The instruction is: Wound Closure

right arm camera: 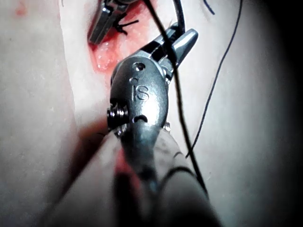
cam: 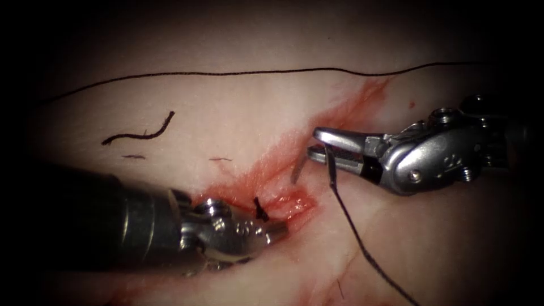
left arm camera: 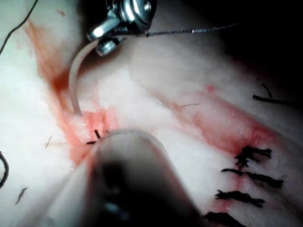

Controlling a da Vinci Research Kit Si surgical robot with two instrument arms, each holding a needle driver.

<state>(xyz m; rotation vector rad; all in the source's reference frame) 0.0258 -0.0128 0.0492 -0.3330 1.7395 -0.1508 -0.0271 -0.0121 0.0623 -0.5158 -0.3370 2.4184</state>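
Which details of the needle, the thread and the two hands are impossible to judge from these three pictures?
- Left hand: endoscope view, tip pressed into the red cut; its grip cannot be judged. In the left wrist view its own blurred shaft covers it.
- Needle point: left wrist view, sunk in the tissue; depth hidden.
- Thread: endoscope view, cut off by the picture's edge.
- Right hand: holds the needle's rear end.

Only readable marking: raised characters that look like "IS" on the metal wrist housing of the right end effector (right arm camera: pixel 182 42), seen in the right wrist view, just behind its jaws. In the endoscope view the same housing on the right end effector (cam: pixel 320 144) carries small embossed marks, too small to read. No other text, labels or numbers.
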